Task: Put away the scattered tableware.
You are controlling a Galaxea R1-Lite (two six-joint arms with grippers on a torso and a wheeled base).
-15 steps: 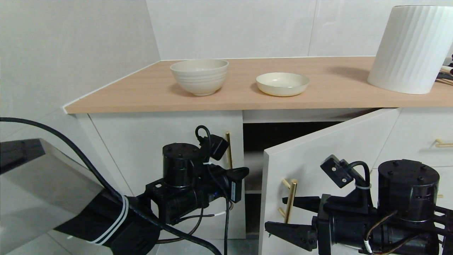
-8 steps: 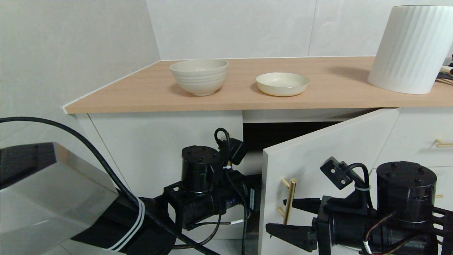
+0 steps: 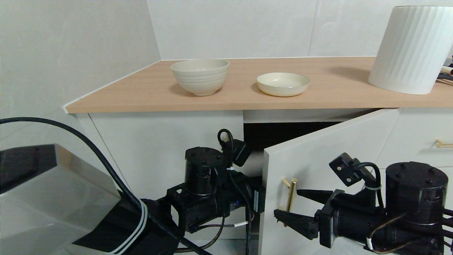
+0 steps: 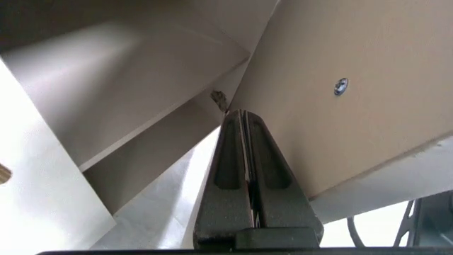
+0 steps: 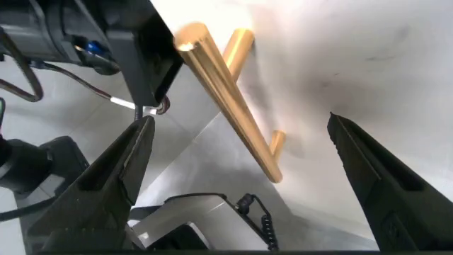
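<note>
A cream ribbed bowl (image 3: 200,80) and a shallow cream plate (image 3: 282,84) stand apart on the wooden countertop (image 3: 141,95). Below them a white cabinet door (image 3: 318,152) hangs partly open. My right gripper (image 3: 288,203) is open at the door's gold handle (image 3: 291,193). In the right wrist view the handle (image 5: 226,99) lies between the spread fingers (image 5: 120,177), untouched. My left gripper (image 4: 243,117) is shut on nothing. It sits in the cabinet opening with its tip against the inner face of the door (image 4: 354,85). In the head view the door edge hides its fingers.
A tall white ribbed container (image 3: 412,49) stands at the right end of the countertop. The closed left door carries its own gold handle (image 3: 227,136). Another gold handle (image 3: 444,143) shows on the cabinet at far right. A wall closes the left side.
My left arm has swung right, from in front of the closed left door into the gap behind the open door's edge. My right gripper has moved slightly right.
</note>
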